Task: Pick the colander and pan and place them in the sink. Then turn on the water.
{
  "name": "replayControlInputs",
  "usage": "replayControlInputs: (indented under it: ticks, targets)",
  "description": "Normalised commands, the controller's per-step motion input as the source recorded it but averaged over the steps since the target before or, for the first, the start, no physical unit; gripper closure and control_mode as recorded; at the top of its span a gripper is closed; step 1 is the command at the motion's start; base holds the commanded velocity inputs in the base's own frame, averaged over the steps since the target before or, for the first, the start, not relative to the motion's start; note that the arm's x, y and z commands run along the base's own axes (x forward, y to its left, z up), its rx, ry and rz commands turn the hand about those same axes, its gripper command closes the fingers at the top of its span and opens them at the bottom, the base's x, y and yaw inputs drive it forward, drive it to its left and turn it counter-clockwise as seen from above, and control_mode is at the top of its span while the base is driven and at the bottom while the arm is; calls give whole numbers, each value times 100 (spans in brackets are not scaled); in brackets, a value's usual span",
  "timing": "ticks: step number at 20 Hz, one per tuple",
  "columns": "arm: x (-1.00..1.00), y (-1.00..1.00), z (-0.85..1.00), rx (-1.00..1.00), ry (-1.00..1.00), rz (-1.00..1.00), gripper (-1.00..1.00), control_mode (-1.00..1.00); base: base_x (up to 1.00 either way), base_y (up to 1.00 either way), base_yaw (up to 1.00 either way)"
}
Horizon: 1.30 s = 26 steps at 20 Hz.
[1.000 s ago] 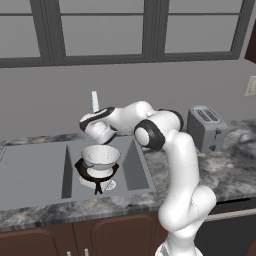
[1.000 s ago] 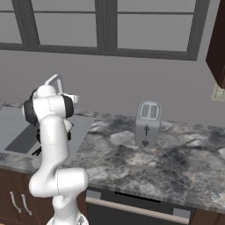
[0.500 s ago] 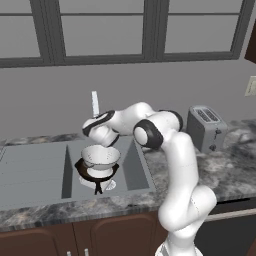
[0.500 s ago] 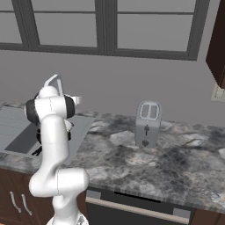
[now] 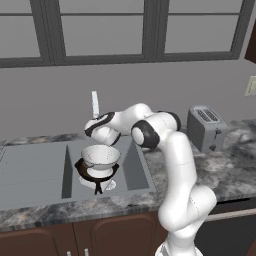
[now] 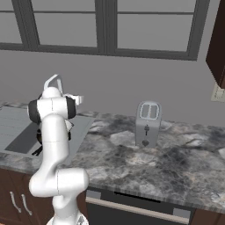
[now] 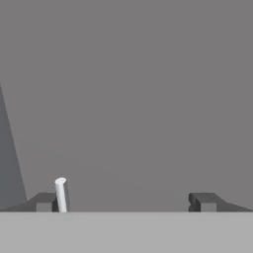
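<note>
- Tabletop [image 5: 220,175]: grey marbled stone, dark cabinet fronts below its near edge.
- Sink [image 5: 140,172]: grey basin set into the tabletop, with a flat drainboard to its left.
- Pan [image 5: 85,171]: dark, lying inside the basin, its short black handle pointing toward the near wall.
- Colander [image 5: 100,156]: white, perforated, upright, seated on the pan inside the basin.
- Hand [image 7: 123,202]: released, its two dark fingertips [image 7: 203,201] standing wide apart with nothing between them; it sits behind the colander near the tap and faces the plain grey wall.
- Tap [image 5: 94,104]: slim, pale, upright at the back of the sink; in the hand view its stem rises just beside the left fingertip.
- Toaster [image 5: 205,128]: silver, standing on the tabletop well to the right of the sink.
</note>
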Motion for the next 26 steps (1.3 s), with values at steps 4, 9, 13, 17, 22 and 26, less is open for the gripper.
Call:
replayControlInputs:
  ticks: [4,9,13,17,22,26]
  targets:
    - [12,7,0,0,0,0,-100,-100,0,0,0]
    - [7,6,0,0,0,0,-100,-100,0,0,0]
    - [4,-4,-1,0,0,0,-100,-100,0,0,0]
    - [0,-29,0,0,0,0,-100,-100,0,0,0]
    - [0,-29,0,1,0,0,-100,-100,0,0,0]
    - [0,-32,0,2,0,0,-100,-100,0,0,0]
